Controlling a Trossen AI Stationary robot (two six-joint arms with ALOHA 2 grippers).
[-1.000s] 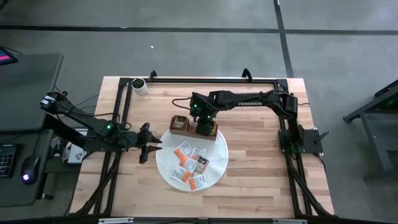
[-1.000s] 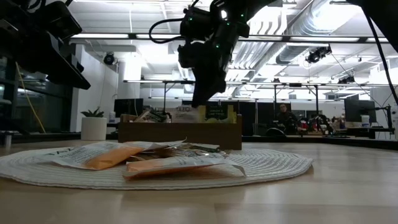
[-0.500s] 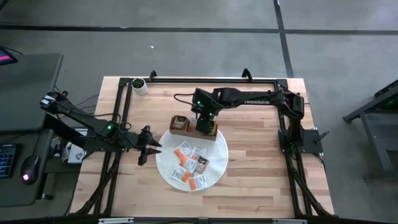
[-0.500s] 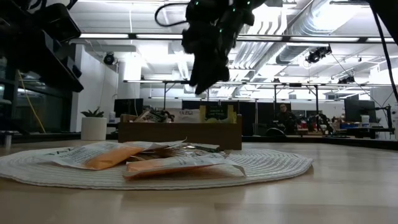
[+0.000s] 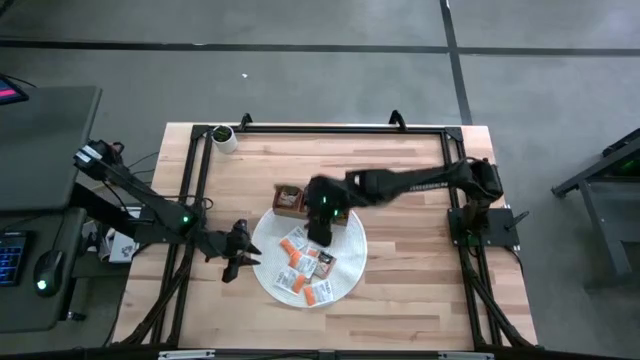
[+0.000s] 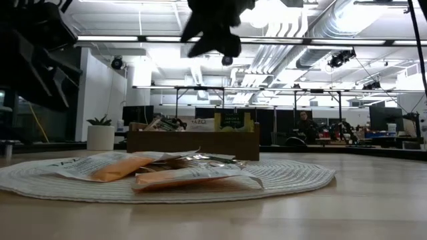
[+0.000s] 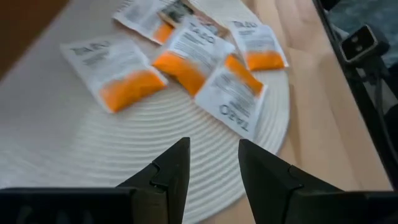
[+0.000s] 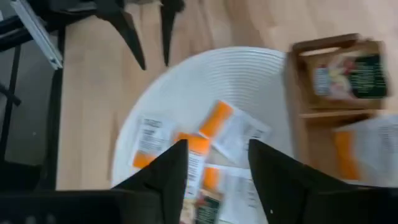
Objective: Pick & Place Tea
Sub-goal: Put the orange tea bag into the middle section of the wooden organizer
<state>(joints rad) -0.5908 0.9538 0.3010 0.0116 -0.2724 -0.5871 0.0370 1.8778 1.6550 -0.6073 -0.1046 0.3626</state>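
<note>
Several tea packets (image 5: 308,268), white and orange, lie flat in a loose heap on the round white woven mat (image 5: 345,285). More packets (image 8: 348,76) sit in the brown wooden tray (image 5: 288,198) at the mat's far edge. My right gripper (image 8: 217,149) hangs open high above the mat's far half, just in front of the tray, and holds nothing; in the low view it (image 6: 213,33) is far above the packets (image 6: 167,175). My left gripper (image 7: 211,146) is open, low at the mat's left rim (image 5: 240,262), pointing at the packets (image 7: 186,62).
A white cup (image 5: 224,138) stands at the table's far left corner. The black frame rails (image 5: 340,127) run along the table's far edge and both sides. Bare wood lies to the right of the mat and in front of it.
My right gripper has risen out of the tray and swung toward the table's near edge, and it now hangs over the mat's far half. My left gripper has dropped a little and moved toward the near edge, along the mat's left rim. The packets on the mat have stayed put.
</note>
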